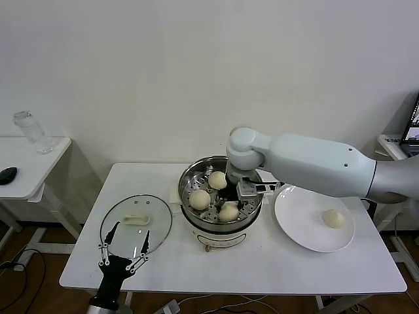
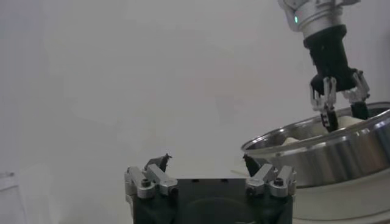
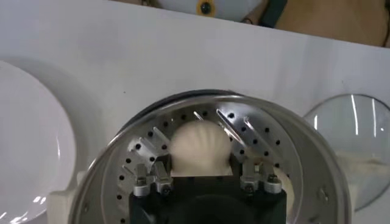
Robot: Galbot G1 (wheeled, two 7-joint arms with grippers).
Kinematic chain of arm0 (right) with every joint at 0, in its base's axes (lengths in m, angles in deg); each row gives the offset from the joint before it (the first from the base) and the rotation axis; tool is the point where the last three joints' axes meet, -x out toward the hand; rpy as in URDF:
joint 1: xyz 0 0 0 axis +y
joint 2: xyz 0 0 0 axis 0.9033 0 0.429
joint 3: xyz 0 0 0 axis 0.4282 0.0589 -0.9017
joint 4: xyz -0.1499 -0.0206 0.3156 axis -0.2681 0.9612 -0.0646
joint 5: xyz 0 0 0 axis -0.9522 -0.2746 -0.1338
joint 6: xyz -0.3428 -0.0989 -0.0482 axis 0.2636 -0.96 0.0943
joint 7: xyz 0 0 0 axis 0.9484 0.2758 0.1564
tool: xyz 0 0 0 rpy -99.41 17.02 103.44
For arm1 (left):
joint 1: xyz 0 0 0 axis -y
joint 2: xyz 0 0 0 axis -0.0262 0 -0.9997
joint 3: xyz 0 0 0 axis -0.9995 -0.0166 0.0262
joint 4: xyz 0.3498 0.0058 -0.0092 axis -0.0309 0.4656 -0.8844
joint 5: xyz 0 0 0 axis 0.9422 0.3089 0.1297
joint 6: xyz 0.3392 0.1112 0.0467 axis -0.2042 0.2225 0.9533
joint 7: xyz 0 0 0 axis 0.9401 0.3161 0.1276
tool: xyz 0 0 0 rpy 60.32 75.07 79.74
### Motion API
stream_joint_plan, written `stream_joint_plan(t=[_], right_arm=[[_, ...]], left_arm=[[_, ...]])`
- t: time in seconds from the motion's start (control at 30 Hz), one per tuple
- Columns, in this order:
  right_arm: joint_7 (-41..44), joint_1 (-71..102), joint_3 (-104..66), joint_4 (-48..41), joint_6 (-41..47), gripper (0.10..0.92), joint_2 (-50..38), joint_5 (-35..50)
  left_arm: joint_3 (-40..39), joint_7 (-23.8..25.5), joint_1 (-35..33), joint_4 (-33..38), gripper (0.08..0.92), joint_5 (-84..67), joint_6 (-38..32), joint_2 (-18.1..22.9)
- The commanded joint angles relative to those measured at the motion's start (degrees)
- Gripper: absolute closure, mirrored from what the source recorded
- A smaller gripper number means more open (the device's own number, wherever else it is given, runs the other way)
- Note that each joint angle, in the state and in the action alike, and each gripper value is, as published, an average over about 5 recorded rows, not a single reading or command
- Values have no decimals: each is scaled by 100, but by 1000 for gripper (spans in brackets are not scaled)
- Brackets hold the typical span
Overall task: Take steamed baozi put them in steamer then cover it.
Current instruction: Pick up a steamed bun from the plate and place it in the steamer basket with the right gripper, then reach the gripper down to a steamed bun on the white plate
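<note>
The steamer stands mid-table on its white base. It holds three baozi: one at the back, one on the left, one at the front. My right gripper reaches into the pot. In the right wrist view it is shut on the front baozi, low over the perforated floor of the steamer. A fourth baozi lies on the white plate. The cover lies flat at the left. My left gripper is open and empty at its front edge.
The plate sits right of the steamer, close to its rim, and also shows in the right wrist view. A side table with a clear jar and a dark object stands far left. The left wrist view shows the steamer wall.
</note>
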Motion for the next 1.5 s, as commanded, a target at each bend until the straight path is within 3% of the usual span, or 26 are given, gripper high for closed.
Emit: stream_joint_plan(t=[0.03, 0.3, 0.53, 0.63, 0.83, 0.97, 1.3, 1.5], right_arm=[[-23, 210, -51, -15, -10, 357, 58, -264], [-67, 193, -227, -11, 19, 215, 38, -386], [297, -138, -906, -126, 260, 203, -414, 239], [569, -277, -1326, -353, 831, 203, -782, 850], [932, -513, -1397, -1263, 2876, 203, -1777, 2326], [973, -375, -1372, -2000, 3578, 203, -2258, 2881], [621, 905, -1825, -3808, 3267, 203, -2590, 1843], [371, 1883, -2407, -4165, 3022, 203, -2469, 1426]], left_arm=[[64, -1, 30, -38, 177, 13, -21, -4], [125, -14, 63, -39, 177, -9, -15, -18], [111, -13, 81, -35, 177, -13, -5, -33], [97, -13, 91, -35, 177, -16, -1, -37], [42, -11, 97, -26, 177, -14, 1, -50], [-9, -10, 103, -11, 177, -8, 7, -57], [-72, -10, 112, -29, 177, -1, 24, -71], [-50, -5, 81, -15, 177, 4, 33, -71]])
